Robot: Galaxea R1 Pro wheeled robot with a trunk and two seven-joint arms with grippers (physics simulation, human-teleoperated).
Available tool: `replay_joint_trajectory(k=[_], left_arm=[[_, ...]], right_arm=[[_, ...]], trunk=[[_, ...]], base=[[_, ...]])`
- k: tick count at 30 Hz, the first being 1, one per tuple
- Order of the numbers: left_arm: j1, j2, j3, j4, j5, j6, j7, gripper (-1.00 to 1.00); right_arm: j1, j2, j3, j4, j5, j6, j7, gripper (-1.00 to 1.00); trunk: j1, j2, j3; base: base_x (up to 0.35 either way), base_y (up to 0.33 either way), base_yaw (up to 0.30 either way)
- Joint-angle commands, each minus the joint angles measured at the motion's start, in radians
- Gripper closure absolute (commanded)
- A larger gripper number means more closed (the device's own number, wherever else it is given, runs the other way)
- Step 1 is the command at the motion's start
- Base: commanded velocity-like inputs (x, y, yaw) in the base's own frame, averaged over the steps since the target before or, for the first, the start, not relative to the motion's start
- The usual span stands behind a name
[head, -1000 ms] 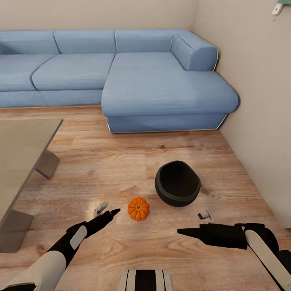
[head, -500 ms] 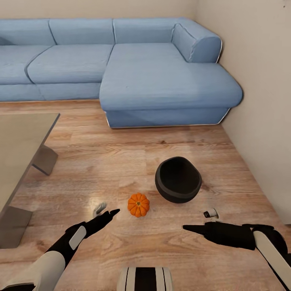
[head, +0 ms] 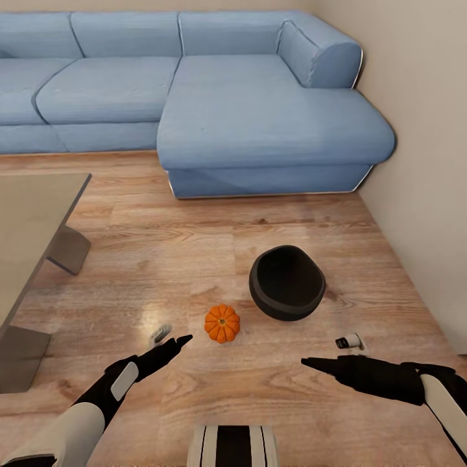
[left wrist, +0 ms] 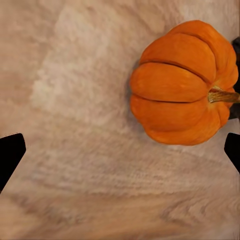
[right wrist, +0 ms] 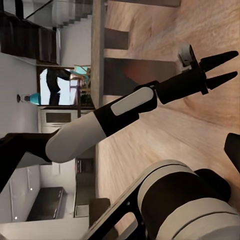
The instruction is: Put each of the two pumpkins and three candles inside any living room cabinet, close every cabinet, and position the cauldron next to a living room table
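Since a second ago the head camera has tipped down and the right gripper (head: 305, 360) has slid outward, away from the pumpkin (head: 222, 323). The pumpkin sits on the plank floor just beside the black cauldron (head: 287, 282), with the table (head: 26, 227) well apart to the left. Picking it up looks like the step in hand: the left gripper (head: 185, 338) hovers near it, fingers spread in both wrist views, and needs to shift sideways to centre on it. The left wrist view shows the pumpkin off-centre between the fingertips; the right wrist view shows the left arm. The right gripper looks spread too.
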Motion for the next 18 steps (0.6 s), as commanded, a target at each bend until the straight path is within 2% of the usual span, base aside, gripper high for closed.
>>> replay_joint_trajectory(k=[1,6,18], left_arm=[[0.000,0.000,0.004,0.000,0.006,0.009,-0.003,-1.00],[0.000,0.000,0.003,0.000,0.005,0.009,-0.024,-1.00],[0.000,0.000,0.004,0.000,0.005,0.009,-0.046,-1.00]], right_arm=[[0.000,0.000,0.001,-0.001,0.000,0.003,0.004,-1.00],[0.002,0.000,0.000,-0.004,-0.001,0.003,0.005,-1.00],[0.003,0.001,0.000,-0.004,0.001,0.003,0.006,-1.00]], trunk=[[0.000,-0.001,-0.005],[0.002,-0.002,-0.024],[0.002,-0.002,-0.024]], base=[[0.000,0.000,0.000],[0.000,0.000,0.000],[0.000,0.000,0.000]])
